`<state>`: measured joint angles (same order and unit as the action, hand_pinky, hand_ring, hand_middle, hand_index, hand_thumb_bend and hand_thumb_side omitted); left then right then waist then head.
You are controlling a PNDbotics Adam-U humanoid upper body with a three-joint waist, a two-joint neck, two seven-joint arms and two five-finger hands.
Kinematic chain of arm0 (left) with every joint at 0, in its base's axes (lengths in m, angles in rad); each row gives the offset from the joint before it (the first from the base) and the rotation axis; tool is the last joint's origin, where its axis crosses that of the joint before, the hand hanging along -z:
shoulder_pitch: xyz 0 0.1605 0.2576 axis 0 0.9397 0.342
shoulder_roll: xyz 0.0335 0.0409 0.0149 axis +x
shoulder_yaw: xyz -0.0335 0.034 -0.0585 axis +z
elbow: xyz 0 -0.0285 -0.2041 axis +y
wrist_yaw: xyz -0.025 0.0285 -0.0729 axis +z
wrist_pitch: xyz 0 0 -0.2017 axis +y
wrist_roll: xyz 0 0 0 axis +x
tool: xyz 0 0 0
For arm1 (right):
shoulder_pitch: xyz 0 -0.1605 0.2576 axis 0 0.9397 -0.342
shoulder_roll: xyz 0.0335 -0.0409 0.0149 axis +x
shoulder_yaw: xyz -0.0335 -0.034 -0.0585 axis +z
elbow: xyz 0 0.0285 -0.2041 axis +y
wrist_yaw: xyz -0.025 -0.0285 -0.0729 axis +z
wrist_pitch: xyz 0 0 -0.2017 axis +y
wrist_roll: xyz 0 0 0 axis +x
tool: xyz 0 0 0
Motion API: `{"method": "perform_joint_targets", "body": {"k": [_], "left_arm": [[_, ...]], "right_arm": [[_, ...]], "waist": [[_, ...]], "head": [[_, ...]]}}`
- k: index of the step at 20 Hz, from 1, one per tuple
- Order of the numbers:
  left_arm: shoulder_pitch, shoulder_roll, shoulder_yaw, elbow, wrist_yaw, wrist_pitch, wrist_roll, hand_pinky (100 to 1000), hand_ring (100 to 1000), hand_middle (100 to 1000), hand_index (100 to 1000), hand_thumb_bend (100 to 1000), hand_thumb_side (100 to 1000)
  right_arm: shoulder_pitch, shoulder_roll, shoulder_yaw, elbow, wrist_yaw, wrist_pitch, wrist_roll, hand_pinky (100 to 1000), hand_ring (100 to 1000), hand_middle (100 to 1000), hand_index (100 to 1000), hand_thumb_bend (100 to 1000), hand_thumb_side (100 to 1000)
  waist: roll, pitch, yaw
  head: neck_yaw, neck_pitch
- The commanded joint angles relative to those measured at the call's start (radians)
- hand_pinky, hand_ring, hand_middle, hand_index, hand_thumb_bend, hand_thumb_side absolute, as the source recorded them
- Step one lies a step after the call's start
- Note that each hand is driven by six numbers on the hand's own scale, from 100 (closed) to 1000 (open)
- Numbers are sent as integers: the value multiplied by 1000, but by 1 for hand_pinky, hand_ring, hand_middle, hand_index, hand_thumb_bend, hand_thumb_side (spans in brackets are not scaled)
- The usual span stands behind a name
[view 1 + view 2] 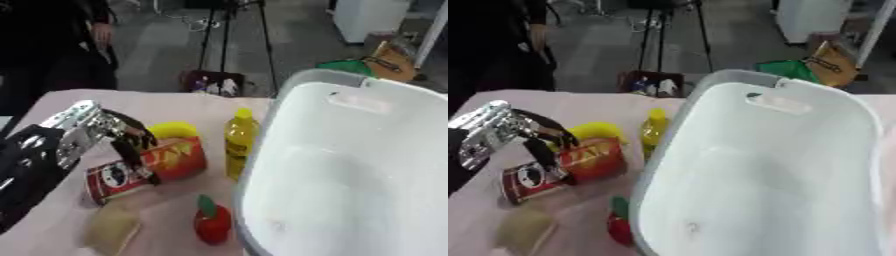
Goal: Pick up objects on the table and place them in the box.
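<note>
A red snack can point(149, 170) lies on its side on the pink table. My left hand point(118, 135) comes in from the left and its dark fingers point(133, 155) curl over the can's middle. Behind the can sits a yellow banana point(173, 130). A yellow bottle point(241, 142) stands upright beside the big white box point(350, 170), which has nothing inside. A red apple-like toy with a green top point(213, 222) lies near the box's front corner. A tan flat piece point(112, 227) rests at the front left. My right hand is out of sight.
The pink table point(61, 102) ends at its far edge, with a dark bag point(213, 82) and a tripod point(229, 30) on the floor beyond. A person in dark clothes point(52, 45) stands at the far left. Green and brown items point(372, 62) lie behind the box.
</note>
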<state>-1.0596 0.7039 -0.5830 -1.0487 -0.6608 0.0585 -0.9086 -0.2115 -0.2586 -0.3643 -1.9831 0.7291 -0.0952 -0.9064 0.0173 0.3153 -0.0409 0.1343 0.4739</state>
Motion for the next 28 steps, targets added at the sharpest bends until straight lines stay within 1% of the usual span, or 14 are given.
{"method": "perform_joint_targets", "body": {"k": [1,9,10,19,21,22,25,26,28], "left_arm": [[-8,49,-11,-53,35,10,2,970,920,877,995,693,632],[-1,63,-36,-107,91,60,2,968,917,872,963,689,640],[-1,63,-38,-109,93,64,2,965,911,866,950,671,667],[1,61,-40,-112,59,100,2,942,879,830,917,635,681],[2,60,-40,-106,30,103,2,939,868,816,921,608,702],[1,62,-41,-102,-9,104,2,937,864,810,918,598,707],[3,54,-32,-90,-102,82,2,932,862,806,912,585,708],[4,52,-30,-89,-120,73,2,924,857,801,905,569,704],[7,49,-30,-92,-141,61,2,923,856,800,903,572,697]], "right_arm": [[-9,-15,-10,-17,-6,0,-1,713,530,548,692,100,696],[-9,-14,-10,-17,-9,0,-1,714,531,548,692,100,696],[-10,-14,-10,-17,-9,0,-1,714,531,548,693,100,696],[-11,-14,-11,-17,-14,-3,-1,715,531,548,693,100,698],[-13,-14,-11,-17,-20,-7,-1,714,531,548,693,100,698],[-14,-16,-12,-17,-22,-10,-1,714,531,549,693,100,698],[-15,-16,-15,-17,-29,-16,-1,715,531,549,693,100,699],[-15,-16,-16,-17,-31,-16,-1,715,531,549,693,100,699],[-16,-16,-18,-17,-33,-17,-1,715,531,549,693,100,699]], "waist": [[1,-16,0],[3,-15,-1],[4,-15,-2],[4,-14,-3],[3,-13,-3],[3,-14,-3],[2,-15,-3],[3,-16,-3],[4,-16,-3]], "head": [[4,-5],[6,-7],[6,-8],[7,-10],[8,-11],[8,-11],[9,-13],[8,-13],[7,-15]]}}
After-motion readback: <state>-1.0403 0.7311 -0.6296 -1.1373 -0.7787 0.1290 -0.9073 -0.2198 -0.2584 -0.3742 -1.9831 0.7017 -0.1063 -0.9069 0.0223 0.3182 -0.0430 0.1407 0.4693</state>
